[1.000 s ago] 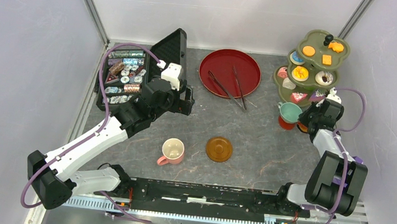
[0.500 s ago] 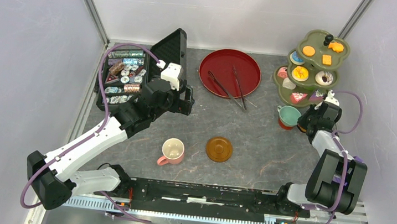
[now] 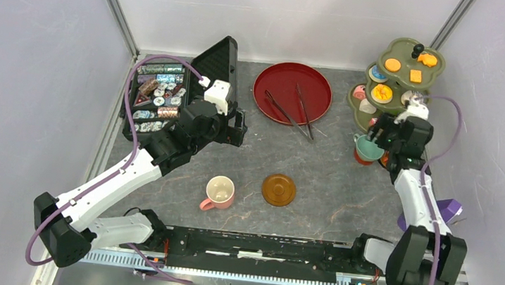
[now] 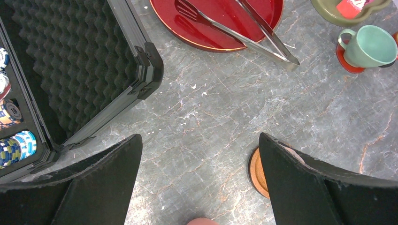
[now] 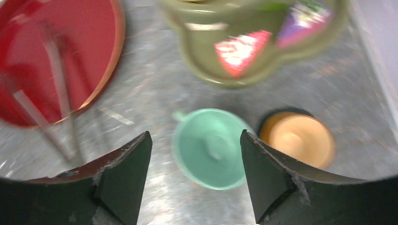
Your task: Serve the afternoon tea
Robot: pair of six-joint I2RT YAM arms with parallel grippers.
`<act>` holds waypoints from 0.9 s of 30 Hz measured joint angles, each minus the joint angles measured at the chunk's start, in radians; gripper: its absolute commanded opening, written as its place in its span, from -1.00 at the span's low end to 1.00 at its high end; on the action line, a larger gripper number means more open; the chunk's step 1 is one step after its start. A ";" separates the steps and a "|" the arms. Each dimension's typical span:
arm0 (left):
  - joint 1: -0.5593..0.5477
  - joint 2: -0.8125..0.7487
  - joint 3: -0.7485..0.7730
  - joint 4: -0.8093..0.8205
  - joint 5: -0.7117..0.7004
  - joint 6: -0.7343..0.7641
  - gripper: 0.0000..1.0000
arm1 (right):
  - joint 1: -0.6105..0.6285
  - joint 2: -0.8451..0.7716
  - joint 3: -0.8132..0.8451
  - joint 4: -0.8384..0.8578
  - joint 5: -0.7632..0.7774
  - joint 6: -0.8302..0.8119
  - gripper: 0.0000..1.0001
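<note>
The mint cup [image 3: 364, 146] [image 5: 211, 147] stands upright on a red saucer [image 3: 362, 159] [image 4: 345, 60] beside the green tiered stand [image 3: 400, 72], which holds pastries. My right gripper [image 3: 379, 137] [image 5: 195, 136] hovers open above the mint cup, its fingers on either side and apart from it. A small orange cup [image 5: 295, 138] sits just right of the mint one. The pink cup [image 3: 220, 191] and a brown saucer [image 3: 279, 189] [image 4: 256, 171] lie mid-table. My left gripper [image 3: 239, 130] [image 4: 199, 140] is open and holds nothing, above bare table.
A red round tray [image 3: 281, 82] with metal tongs [image 3: 288, 115] lies at the back centre. An open black case [image 3: 221, 61] full of chips and small items stands at the back left, close under my left wrist. Grey walls surround the table.
My right gripper has opened, letting go of the mint cup on its red saucer, and has lifted up and back over it. The left arm has not moved.
</note>
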 measured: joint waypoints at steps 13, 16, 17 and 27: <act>0.000 0.002 0.000 -0.001 -0.010 0.000 1.00 | 0.834 -0.048 -0.112 0.017 -0.123 -0.199 0.94; 0.002 0.003 0.000 -0.001 -0.011 0.000 1.00 | 0.974 -0.006 -0.116 0.025 -0.081 -0.212 0.83; 0.003 0.004 0.000 -0.001 -0.012 0.000 1.00 | 1.001 0.011 -0.116 0.026 -0.072 -0.215 0.78; 0.005 0.015 0.000 -0.017 -0.013 0.000 1.00 | 1.199 0.195 -0.117 -0.001 0.035 -0.206 0.71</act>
